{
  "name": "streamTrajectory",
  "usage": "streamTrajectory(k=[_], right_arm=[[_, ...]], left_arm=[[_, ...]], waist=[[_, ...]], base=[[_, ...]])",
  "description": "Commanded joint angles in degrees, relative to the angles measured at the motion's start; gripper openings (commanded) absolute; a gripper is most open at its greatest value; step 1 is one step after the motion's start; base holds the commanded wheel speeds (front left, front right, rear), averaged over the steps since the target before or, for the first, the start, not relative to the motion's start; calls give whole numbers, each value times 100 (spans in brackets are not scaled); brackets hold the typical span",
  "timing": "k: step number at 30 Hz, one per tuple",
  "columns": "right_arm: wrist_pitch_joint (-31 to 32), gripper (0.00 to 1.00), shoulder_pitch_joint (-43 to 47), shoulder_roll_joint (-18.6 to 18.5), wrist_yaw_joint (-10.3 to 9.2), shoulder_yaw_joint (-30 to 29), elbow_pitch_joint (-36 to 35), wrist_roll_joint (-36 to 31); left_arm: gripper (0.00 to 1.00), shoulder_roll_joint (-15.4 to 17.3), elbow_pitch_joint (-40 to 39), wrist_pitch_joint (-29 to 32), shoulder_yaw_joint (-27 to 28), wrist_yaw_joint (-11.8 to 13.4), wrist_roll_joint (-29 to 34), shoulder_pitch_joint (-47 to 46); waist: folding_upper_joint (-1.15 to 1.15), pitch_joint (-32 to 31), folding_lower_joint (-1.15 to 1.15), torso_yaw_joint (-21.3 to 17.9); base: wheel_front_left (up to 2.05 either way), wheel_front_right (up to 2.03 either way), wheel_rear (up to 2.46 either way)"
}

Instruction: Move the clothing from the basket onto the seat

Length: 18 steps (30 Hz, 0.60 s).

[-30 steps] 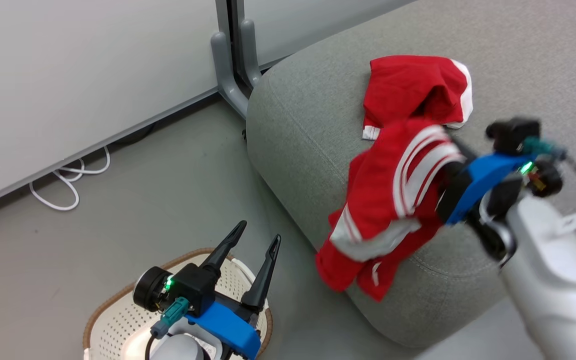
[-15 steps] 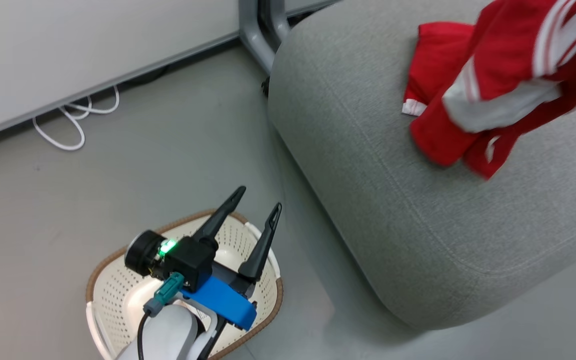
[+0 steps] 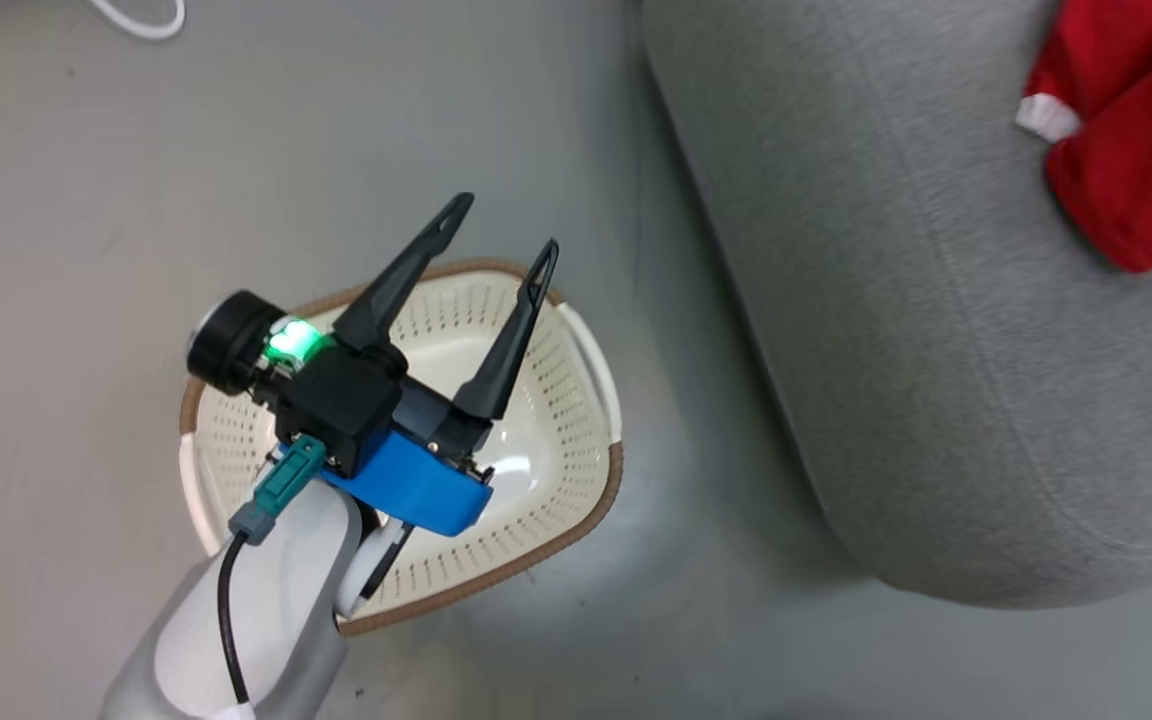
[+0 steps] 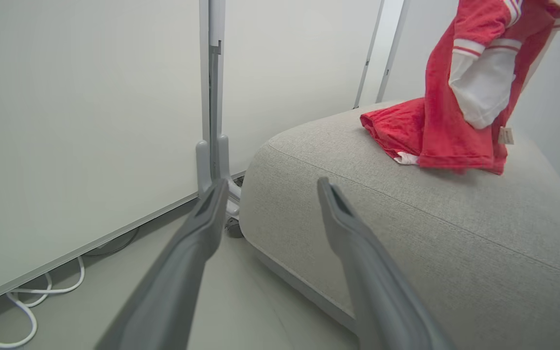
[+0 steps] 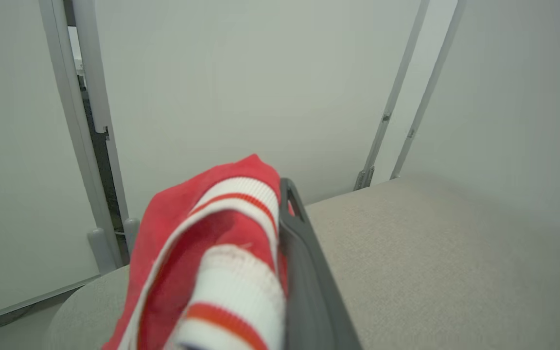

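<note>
**Red kit held over grey seat while left gripper hangs above basket**

The right gripper [image 5: 274, 194] is closed on a red garment [image 4: 460, 121] with white stripes. The ribbed cloth bunches against its one visible dark finger [image 5: 304, 272] and covers the other. The garment hangs over the seat [image 4: 406, 233], its lower hem at or just above the upholstery. A second red garment [image 4: 389, 127] lies crumpled on the seat top just behind, touching the first.

The left gripper [image 3: 504, 224] hovers above the basket [image 3: 576, 520] with its fingers spread wide. The basket is oval, with perforated cream plastic walls, a brown woven-look rim and a glossy smooth bottom. It stands on the smooth grey floor [image 3: 86, 200] near the seat's rounded corner, with a strip of bare floor between them. Open floor spreads to the basket's left and beyond it.

The seat is coarse grey weave with a stitched seam, and broad bare fabric lies between its edge and the clothing. In the left wrist view, a white cable [image 4: 17, 301] loops along the base of a pale wall panel [image 4: 90, 121]. A grey post foot [image 4: 212, 160] stands just beside the seat corner.
</note>
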Motion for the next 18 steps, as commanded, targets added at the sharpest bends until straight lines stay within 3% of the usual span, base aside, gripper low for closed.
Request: streamTrajectory(k=[1,10,17,18], right_arm=[[-57,0,185,86,2,-93,99,-65],[-517,0,366,569,1,-301,672,-251],[-708,2,221,668,1,-332,1036,-413],[-737,36,213,657,1,-317,1075,-434]], left_arm=[[100,62,-71,-17,-4,-15,63,-161],[100,180,-289,-17,42,-15,202,-336],[100,143,-286,-17,-8,-15,247,-347],[100,137,-278,-17,-13,-15,243,-351]], waist=[[0,556,-1,367],[0,1059,-1,452],[0,1123,-1,473],[0,1121,-1,474]], base=[[0,0,0],[0,0,0],[0,0,0],[0,0,0]])
